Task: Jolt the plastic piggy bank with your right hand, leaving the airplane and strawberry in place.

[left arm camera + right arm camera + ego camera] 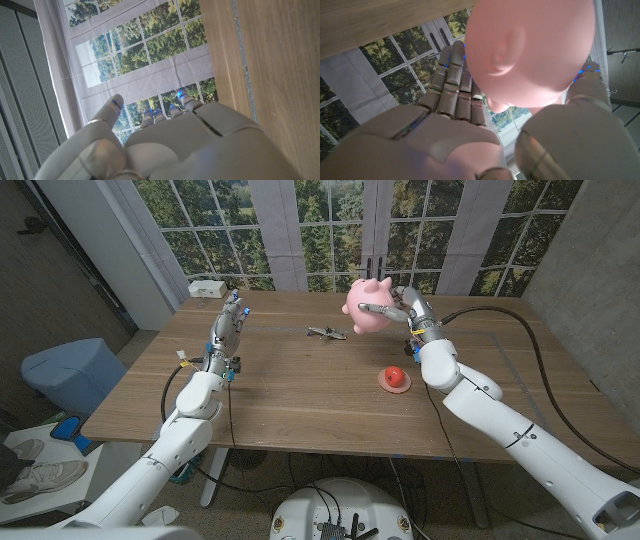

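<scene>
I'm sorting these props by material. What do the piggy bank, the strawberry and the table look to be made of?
Piggy bank: smooth pink plastic, apparently; an even colour with a soft sheen, held in the right hand.
Strawberry: glossy red, probably plastic; too small to be sure.
Table: wood or wood veneer, matte, with visible grain.

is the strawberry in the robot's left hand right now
No, the strawberry lies on the table near the right arm, apart from the left hand.

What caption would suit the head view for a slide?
Right robot hand holds the pink pig above the table; airplane and strawberry lie untouched.
</scene>
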